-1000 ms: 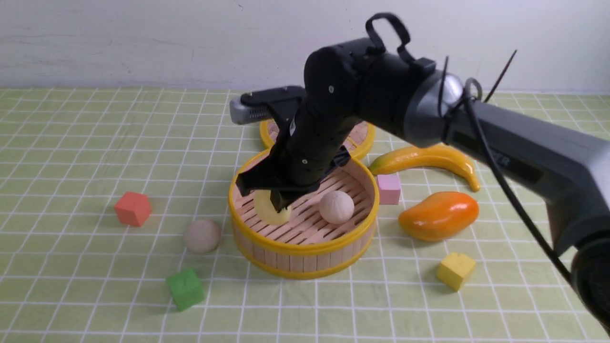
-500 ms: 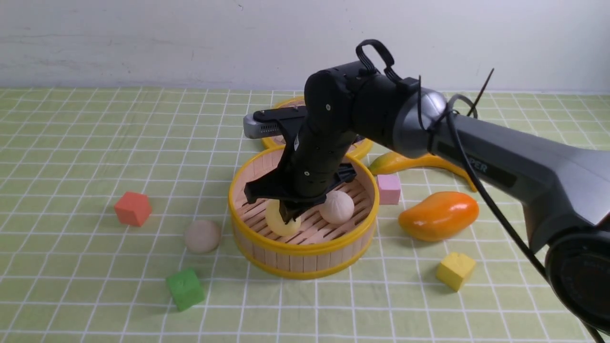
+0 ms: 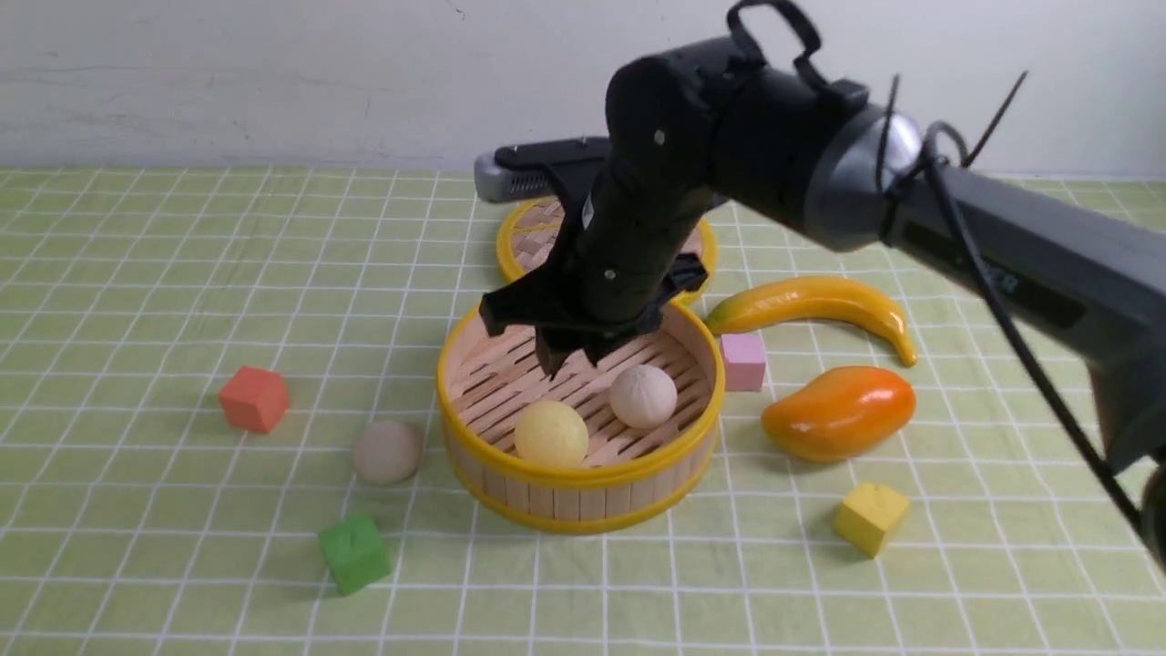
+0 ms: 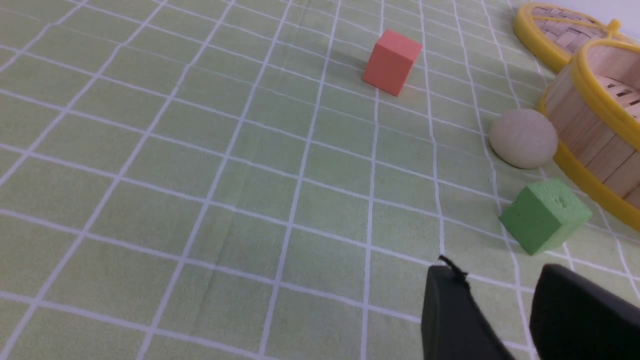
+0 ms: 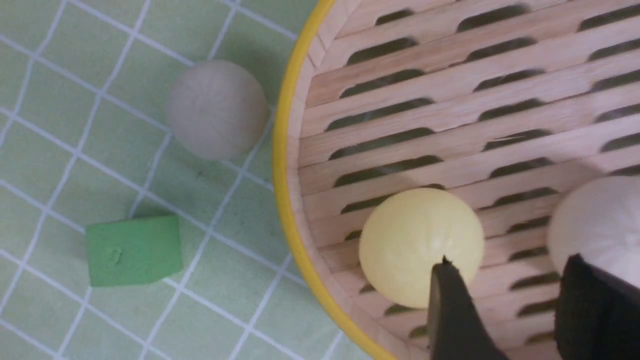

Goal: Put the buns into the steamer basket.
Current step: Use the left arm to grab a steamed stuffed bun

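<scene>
2 buns sitting in the basket (image 3: 583,478): yellow bun (image 3: 551,435) & white bun (image 3: 643,395). 3rd bun (image 3: 387,451) lying just outside it, yet to go in. R pincer (image 5: 507,280) hanging spread, empty, over basket; L pincer (image 4: 497,280) spread too.

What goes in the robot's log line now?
in steamer basket: yellow bun, off-white bun | outside: second off-white bun | right gripper: open over basket | left gripper: open

The round steamer basket (image 3: 583,478), pale wooden slats with yellow rims, stands upright mid-scene. Inside lie the smooth pale yellow bun (image 3: 551,435) at near-left and a pleated off-white bun (image 3: 643,396) right of it. The second off-white bun (image 3: 387,451) rests outside, just left of the basket.
</scene>
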Controlling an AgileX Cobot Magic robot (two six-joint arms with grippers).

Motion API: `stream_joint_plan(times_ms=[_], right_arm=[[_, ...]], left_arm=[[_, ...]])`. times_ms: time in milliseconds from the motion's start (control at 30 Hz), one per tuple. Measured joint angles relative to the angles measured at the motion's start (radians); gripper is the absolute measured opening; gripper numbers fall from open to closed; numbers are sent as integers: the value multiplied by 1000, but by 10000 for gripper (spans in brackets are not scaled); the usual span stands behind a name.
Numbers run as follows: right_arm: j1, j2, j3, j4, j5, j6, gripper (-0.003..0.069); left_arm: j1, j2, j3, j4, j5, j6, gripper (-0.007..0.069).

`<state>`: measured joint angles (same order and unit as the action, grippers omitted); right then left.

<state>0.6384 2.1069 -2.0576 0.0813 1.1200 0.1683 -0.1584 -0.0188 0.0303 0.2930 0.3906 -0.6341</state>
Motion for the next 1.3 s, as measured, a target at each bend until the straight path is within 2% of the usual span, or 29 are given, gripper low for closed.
stream_joint_plan(times_ms=[100, 233, 400, 433, 467, 567, 800, 833, 1000, 1300], right_arm=[[0, -67, -13, -45, 59, -32, 281], [-1, -230, -19, -131, 121, -104, 211], [-20, -466, 0, -178, 132, -120, 64], [-20, -475, 3, -181, 132, -120, 64], [-21, -552, 44, -192, 137, -120, 18], [-21, -673, 140, -194, 139, -99, -19], [-21, -938, 496, -195, 146, 26, -21], [-21, -1007, 612, -195, 147, 52, -21], [-21, -1162, 870, -195, 129, 68, -20], [-21, -1285, 1055, -195, 133, 71, -17]], left_arm=[[0, 0, 0, 0, 0, 0, 237], [0, 0, 0, 0, 0, 0, 237], [0, 0, 0, 0, 0, 0, 237], [0, 0, 0, 0, 0, 0, 237], [0, 0, 0, 0, 0, 0, 237], [0, 0, 0, 0, 0, 0, 237], [0, 0, 0, 0, 0, 0, 237], [0, 0, 0, 0, 0, 0, 237], [0, 0, 0, 0, 0, 0, 237], [0, 0, 0, 0, 0, 0, 237]])
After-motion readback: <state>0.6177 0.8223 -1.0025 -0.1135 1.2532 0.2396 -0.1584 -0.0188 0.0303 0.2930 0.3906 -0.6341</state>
